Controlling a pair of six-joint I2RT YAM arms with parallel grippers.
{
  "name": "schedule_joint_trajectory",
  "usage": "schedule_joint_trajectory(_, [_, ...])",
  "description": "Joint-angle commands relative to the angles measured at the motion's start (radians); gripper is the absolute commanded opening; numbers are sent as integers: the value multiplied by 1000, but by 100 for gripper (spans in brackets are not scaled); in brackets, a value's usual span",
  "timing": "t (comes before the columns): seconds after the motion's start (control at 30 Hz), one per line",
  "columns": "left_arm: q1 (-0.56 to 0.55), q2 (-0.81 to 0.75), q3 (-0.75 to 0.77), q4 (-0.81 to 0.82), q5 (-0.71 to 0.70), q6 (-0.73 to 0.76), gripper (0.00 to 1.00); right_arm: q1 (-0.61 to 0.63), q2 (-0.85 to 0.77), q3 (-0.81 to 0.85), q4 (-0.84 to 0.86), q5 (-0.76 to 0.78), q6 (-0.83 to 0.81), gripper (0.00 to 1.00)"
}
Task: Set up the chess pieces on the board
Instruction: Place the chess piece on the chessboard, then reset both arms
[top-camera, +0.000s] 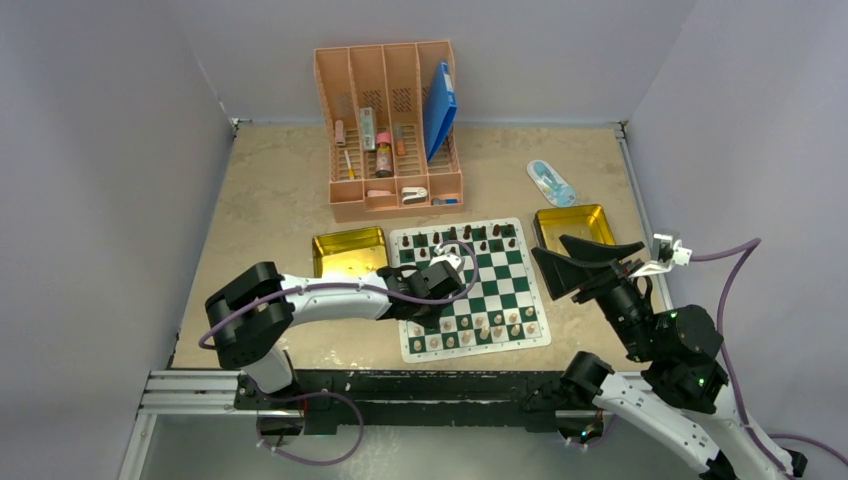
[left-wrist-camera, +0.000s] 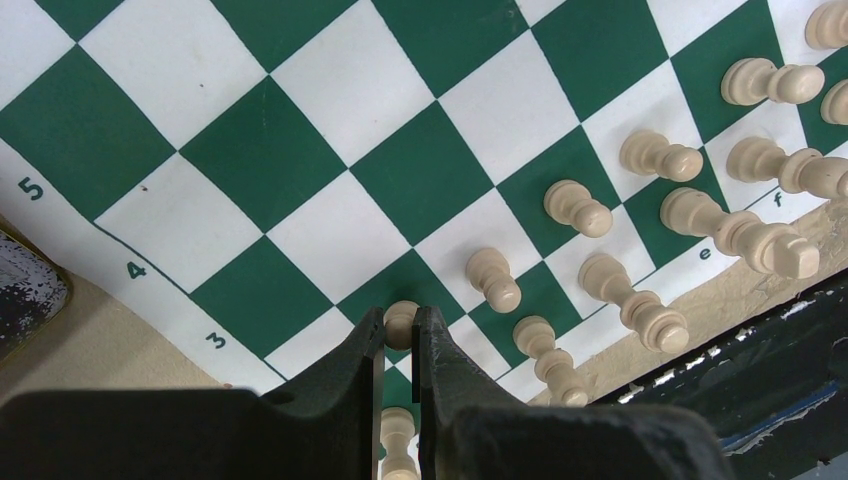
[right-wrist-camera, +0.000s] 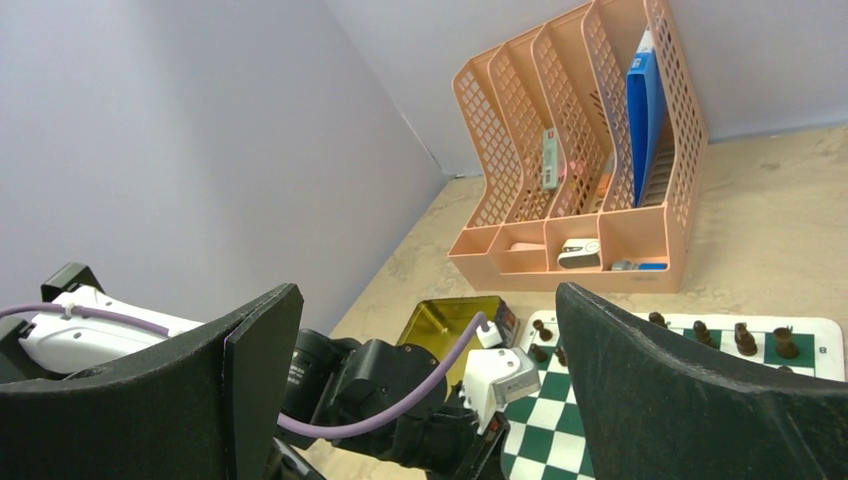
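Note:
The board is a green-and-white checkered mat. Dark chess pieces line its far rows and pale ones its near rows. My left gripper hangs over the board's near left part. In the left wrist view the left gripper is shut on the round head of a pale pawn, above squares near the rank 3 mark. Other pale pieces stand to its right. My right gripper is raised off the board's right edge, open and holding nothing.
Two gold tins flank the board's far corners, one left and one right. A pink organiser with pens, bottles and a blue folder stands behind. A small blue-and-white object lies at the back right. The black rail runs along the near edge.

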Motion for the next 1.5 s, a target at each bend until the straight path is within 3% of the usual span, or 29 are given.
schedule_joint_trajectory(0.0, [-10, 5, 9, 10, -6, -11, 8, 5, -1, 4, 36, 33, 8, 99])
schedule_joint_trajectory(0.23, [-15, 2, 27, -16, -15, -15, 22, 5, -1, -3, 40, 22, 5, 99])
schedule_joint_trajectory(0.57, [-15, -36, 48, -24, -24, -29, 31, 4, 15, -2, 27, 17, -1, 99])
schedule_joint_trajectory(0.7, [-15, -83, 70, -52, -45, -37, 42, 5, 23, -23, 25, -3, 14, 99])
schedule_joint_trajectory(0.97, [-9, -244, 159, -151, -104, -37, 59, 5, 33, -102, 21, -60, 81, 99])
schedule_joint_trajectory(1.23, [-9, -491, 169, -220, -241, -103, 63, 5, 151, -119, 33, -95, 150, 99])
schedule_joint_trajectory(1.47, [-9, -752, 92, -254, -238, -125, 64, 5, 350, -133, 27, -175, 169, 99])
